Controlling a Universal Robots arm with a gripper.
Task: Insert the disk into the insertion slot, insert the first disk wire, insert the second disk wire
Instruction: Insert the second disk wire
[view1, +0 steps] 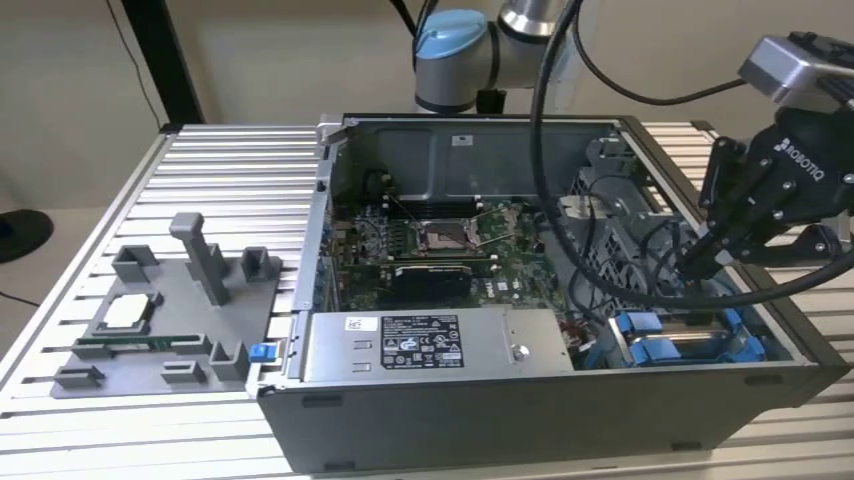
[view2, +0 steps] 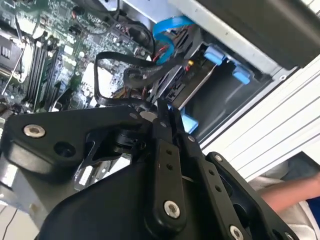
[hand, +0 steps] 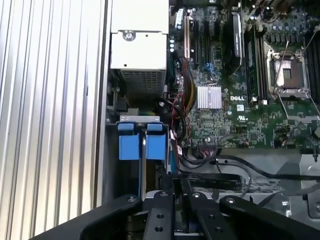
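Note:
The disk (view1: 661, 348), silver in a bright blue frame, sits edge-up in the insertion slot (view2: 220, 100), the grey bay at the case's front corner on the exterior view's right. Its blue tabs (hand: 129, 146) and silver body (view2: 197, 85) appear in both wrist views. My gripper (view1: 691, 268) hangs just above and behind the bay, with its fingers shut together (hand: 177, 181). The fingertips (view2: 162, 106) point down among looping black wires (view2: 125, 75) next to the disk. Whether a wire is pinched between them is hidden. A blue flat cable (view2: 167, 30) curves nearby.
The grey labelled power-supply box (view1: 427, 345) lies along the case front, with the motherboard (view1: 427, 240) behind it. A grey fixture (view1: 160, 320) holding small parts stands on the slatted aluminium table (view1: 227, 170) at the exterior view's left. A person's arm (view2: 295, 192) is beside the table.

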